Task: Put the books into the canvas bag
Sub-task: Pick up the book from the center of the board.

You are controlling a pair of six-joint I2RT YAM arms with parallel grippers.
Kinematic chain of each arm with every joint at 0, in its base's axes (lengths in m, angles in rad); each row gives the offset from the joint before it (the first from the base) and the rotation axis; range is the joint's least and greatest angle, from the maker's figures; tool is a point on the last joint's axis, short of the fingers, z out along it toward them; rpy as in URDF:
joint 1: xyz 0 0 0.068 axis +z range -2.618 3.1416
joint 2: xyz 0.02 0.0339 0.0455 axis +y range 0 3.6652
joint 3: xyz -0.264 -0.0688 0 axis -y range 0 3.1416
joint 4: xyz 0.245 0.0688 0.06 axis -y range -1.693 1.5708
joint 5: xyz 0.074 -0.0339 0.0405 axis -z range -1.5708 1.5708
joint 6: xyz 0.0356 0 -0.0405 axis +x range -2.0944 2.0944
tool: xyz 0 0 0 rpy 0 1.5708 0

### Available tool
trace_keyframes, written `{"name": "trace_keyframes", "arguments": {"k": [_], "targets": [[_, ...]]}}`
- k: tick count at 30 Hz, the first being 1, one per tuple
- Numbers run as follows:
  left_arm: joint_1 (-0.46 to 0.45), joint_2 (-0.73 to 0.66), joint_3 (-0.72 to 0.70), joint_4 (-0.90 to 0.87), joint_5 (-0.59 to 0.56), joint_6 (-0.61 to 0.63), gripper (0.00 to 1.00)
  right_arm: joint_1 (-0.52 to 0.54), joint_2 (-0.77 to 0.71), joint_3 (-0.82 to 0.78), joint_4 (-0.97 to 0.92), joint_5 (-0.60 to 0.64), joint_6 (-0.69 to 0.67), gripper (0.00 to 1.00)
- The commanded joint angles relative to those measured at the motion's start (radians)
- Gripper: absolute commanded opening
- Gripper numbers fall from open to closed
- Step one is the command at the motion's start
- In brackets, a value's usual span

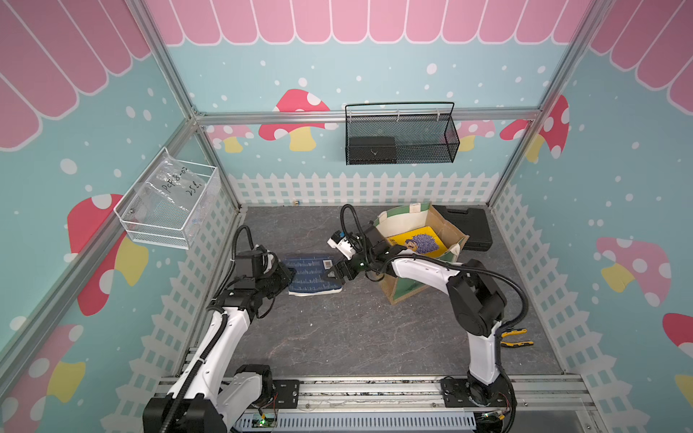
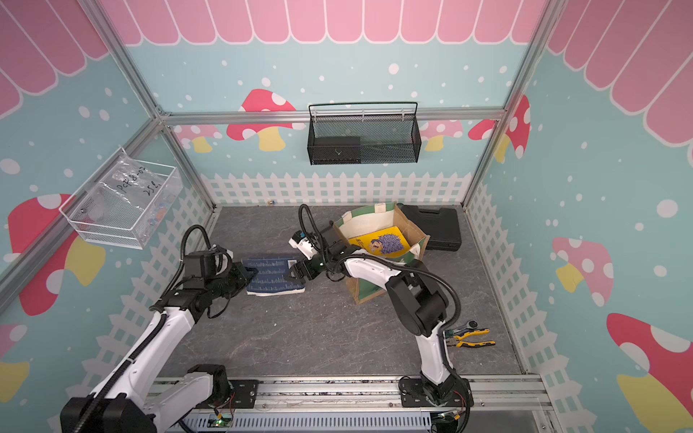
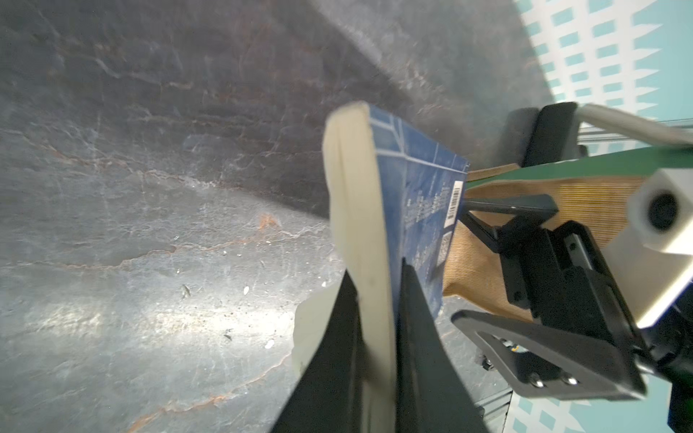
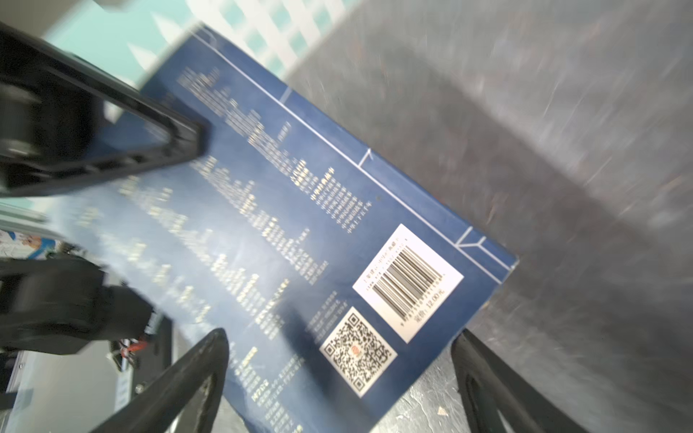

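Observation:
A navy blue book (image 1: 311,275) (image 2: 275,277) is held up above the grey floor mat. My left gripper (image 1: 289,276) (image 3: 378,300) is shut on its pale page edge at the left side. In the left wrist view the book (image 3: 416,195) stands edge-on between the black fingers (image 3: 416,322). My right gripper (image 1: 330,275) (image 4: 337,360) is open over the right end of the book (image 4: 300,225), its fingers (image 4: 195,375) straddling the corner with the QR code. The canvas bag (image 1: 444,226) (image 2: 410,228) stands open and tilted to the right, with a yellow book (image 1: 423,241) inside.
A black plastic case (image 1: 468,225) lies behind the bag. Yellow-handled pliers (image 1: 515,337) rest at the right edge of the mat. A black mesh basket (image 1: 401,135) hangs on the back wall and a white wire basket (image 1: 168,202) on the left wall.

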Motion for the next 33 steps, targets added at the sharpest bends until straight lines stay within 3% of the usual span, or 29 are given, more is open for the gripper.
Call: {"name": "trace_keyframes", "arguments": {"k": [1,6,10,17,24,26,30,31,33], "targets": [[0.004,-0.054,0.073,-0.050,0.130,0.118,0.00,-0.015,-0.119,-0.012,0.015,-0.020,-0.010,0.96],[0.005,-0.132,0.114,0.020,0.282,0.158,0.00,-0.058,-0.238,-0.032,0.016,-0.042,0.031,0.97],[0.005,-0.190,0.099,0.169,0.368,0.092,0.00,-0.094,-0.296,-0.056,0.011,-0.064,0.055,0.98],[0.004,-0.246,0.021,0.478,0.360,-0.089,0.00,-0.123,-0.368,-0.123,0.043,-0.115,0.074,0.99],[-0.002,-0.161,-0.003,0.716,0.393,-0.219,0.00,-0.121,-0.409,-0.212,0.350,-0.311,0.242,0.93],[-0.007,-0.145,0.000,0.732,0.393,-0.220,0.00,-0.120,-0.416,-0.219,0.403,-0.329,0.281,0.74],[-0.014,-0.128,-0.003,0.738,0.395,-0.220,0.02,-0.127,-0.440,-0.204,0.391,-0.321,0.299,0.17],[-0.017,-0.122,-0.001,0.740,0.397,-0.220,0.16,-0.136,-0.443,-0.197,0.379,-0.323,0.304,0.05],[-0.018,-0.111,0.003,0.742,0.405,-0.220,0.50,-0.159,-0.448,-0.178,0.346,-0.332,0.306,0.00]]}}
